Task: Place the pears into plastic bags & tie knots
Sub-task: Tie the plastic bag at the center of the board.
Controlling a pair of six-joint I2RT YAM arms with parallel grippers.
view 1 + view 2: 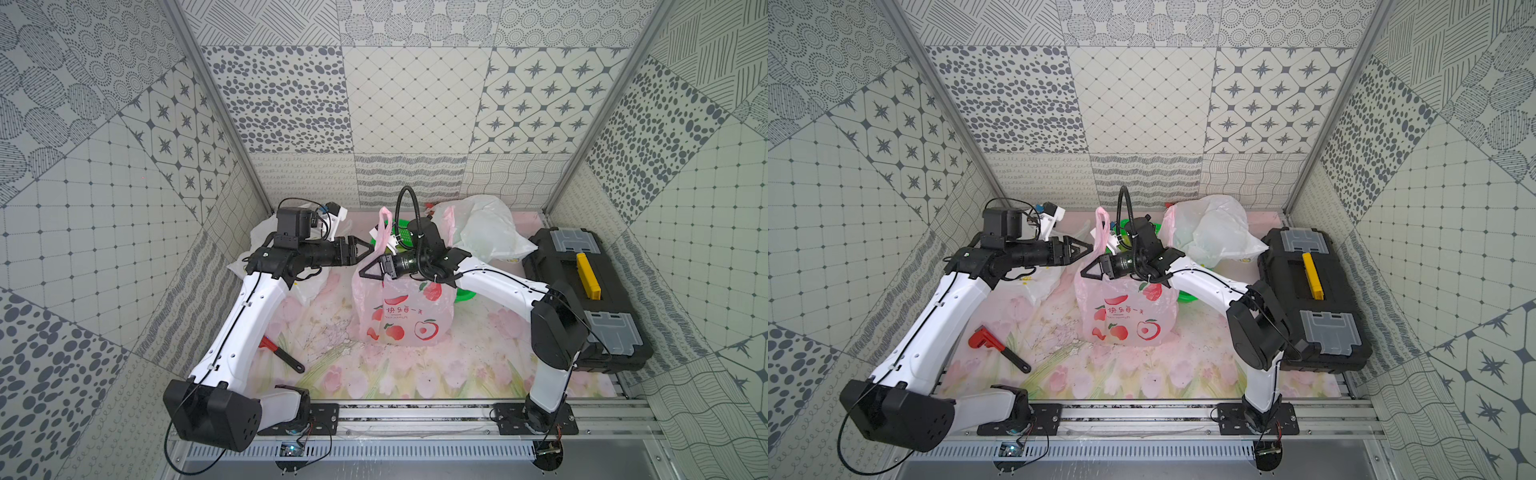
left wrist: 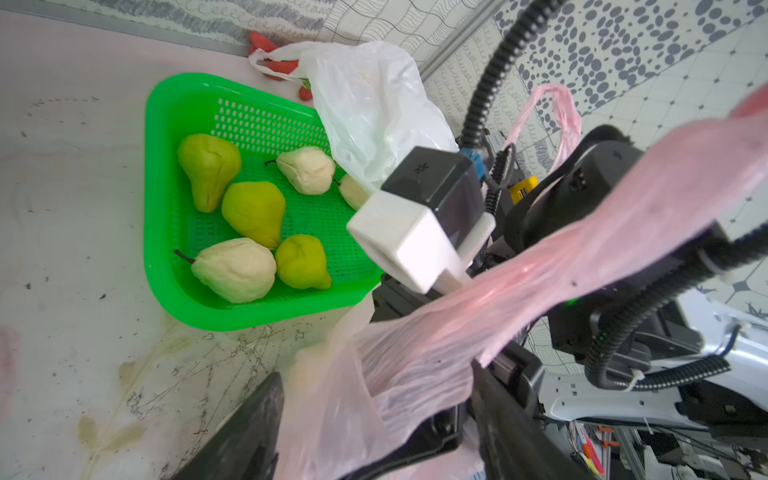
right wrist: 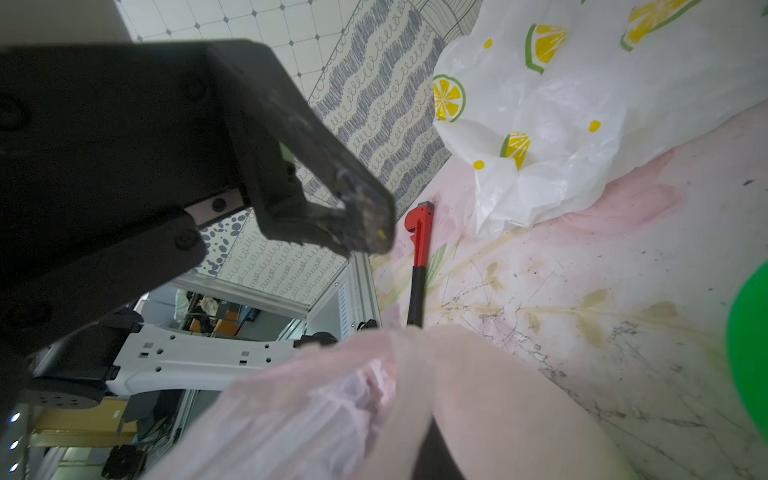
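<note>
Pink bag (image 1: pixel 401 311) stands mid-frame; L fingers (image 2: pixel 245 436) released, its upper-left handle (image 1: pixel 384 224) btwn them. R fingers (image 3: pixel 353 220) at bag's left rim, grip unclear; pears (image 2: pixel 253 212) in basket (image 2: pixel 166 208) just above bag

Pink bag (image 1: pixel 1125 328) w/ red Chinese print "快乐每一天"; smaller line below illegible.

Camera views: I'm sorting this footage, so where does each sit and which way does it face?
Top views: high in front, looking down on the table; left arm, right arm, pink bag in both.
Left wrist: on the left arm, facing the green basket of pears; own fingers, right arm show.
Right wrist: on the right arm, facing lemon bag, wrench; left arm's fingers show.
Shared: all four see the pink bag.
</note>
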